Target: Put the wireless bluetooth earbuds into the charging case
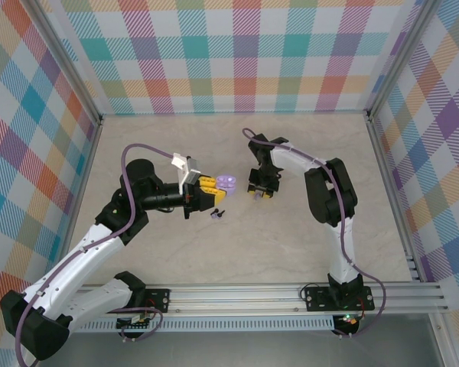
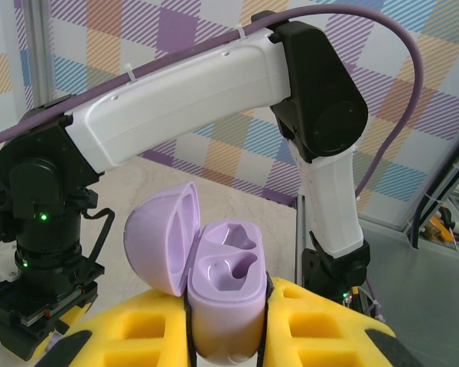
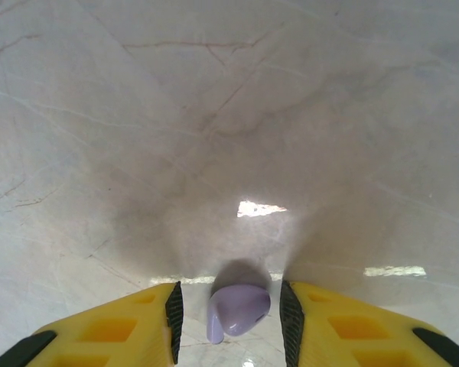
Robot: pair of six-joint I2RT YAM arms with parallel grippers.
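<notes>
The lavender charging case (image 2: 226,306) is held upright by my left gripper (image 2: 226,325), which is shut on its body. Its lid (image 2: 159,238) is hinged open to the left and both wells are empty. From above, the case (image 1: 227,182) sits at the tip of the left gripper (image 1: 208,186). A lavender earbud (image 3: 239,310) lies on the table between the fingers of my right gripper (image 3: 231,315), which is open with a gap on each side. On the table below the case lies a black earbud (image 1: 220,212) with a small lavender piece beside it. My right gripper (image 1: 260,193) points down to the right of the case.
The marble-patterned table (image 1: 291,245) is enclosed by plaid walls (image 1: 229,53) on three sides. An aluminium rail (image 1: 291,294) runs along the near edge. The right arm (image 2: 214,92) crosses close behind the case in the left wrist view.
</notes>
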